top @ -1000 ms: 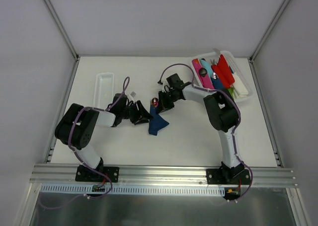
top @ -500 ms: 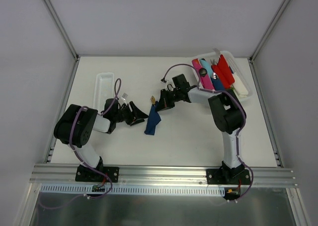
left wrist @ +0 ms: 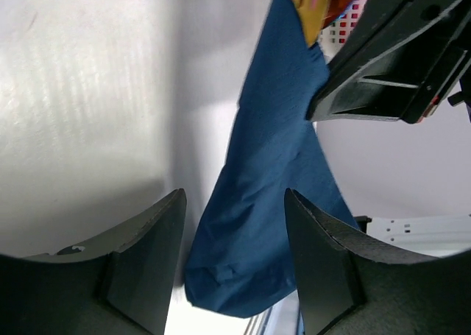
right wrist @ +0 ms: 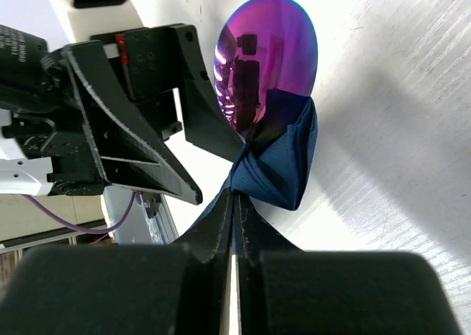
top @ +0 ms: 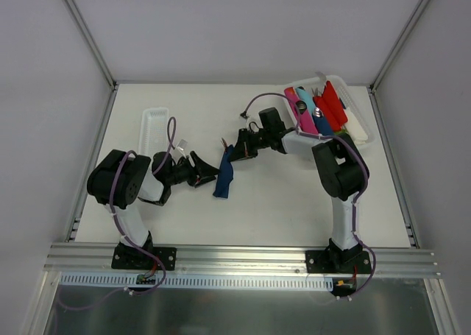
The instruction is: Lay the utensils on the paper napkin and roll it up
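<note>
**Figure: Right pincer clamped on the napkin bundle, left pincer open at its loose end**

My right pincer (right wrist: 235, 199) is clenched, fingers pressed together on a gathered fold of the paper napkin (right wrist: 283, 166) at the centre of its wrist view. A utensil (right wrist: 268, 55) sticks out of that fold toward the top of the frame, its rounded head mirror-bright. My left pincer (left wrist: 234, 217) is released: its jaws stand apart at the bottom of its own view, with the napkin's loose end hanging just beyond the gap. In the overhead view the bundle sits mid-table (top: 280, 202), with the white tray (top: 153, 125) at left and a bin (top: 373, 138) of plastic items at upper right. I judge that rolling is in hand, though the sheet looks bunched rather than wound. The next move calls for closing my left pincer on the free end and wrapping it round without letting the utensil slide out.
</note>
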Robot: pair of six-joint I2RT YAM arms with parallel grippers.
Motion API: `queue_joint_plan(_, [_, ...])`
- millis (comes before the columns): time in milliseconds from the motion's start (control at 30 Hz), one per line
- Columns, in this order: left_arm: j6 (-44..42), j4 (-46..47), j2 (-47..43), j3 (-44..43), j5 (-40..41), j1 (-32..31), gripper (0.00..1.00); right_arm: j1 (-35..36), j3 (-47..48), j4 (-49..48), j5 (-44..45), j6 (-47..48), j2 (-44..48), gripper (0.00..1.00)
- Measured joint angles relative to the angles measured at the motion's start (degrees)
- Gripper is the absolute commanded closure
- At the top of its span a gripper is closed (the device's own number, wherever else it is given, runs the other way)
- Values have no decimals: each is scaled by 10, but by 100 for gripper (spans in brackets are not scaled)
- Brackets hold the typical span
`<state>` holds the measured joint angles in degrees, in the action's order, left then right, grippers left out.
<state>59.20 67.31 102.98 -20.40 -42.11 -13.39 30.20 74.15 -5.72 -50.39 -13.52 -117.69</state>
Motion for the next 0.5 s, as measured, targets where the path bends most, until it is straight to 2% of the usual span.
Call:
queue_joint_plan(233, [43, 31, 35, 12, -21, 5, 40, -4, -16, -22, -22, -13, 11, 100])
queue_joint_plan(500, [35, 37, 35, 17, -31, 7, 40, -5, -30, -55, -59, -28, 33, 100])
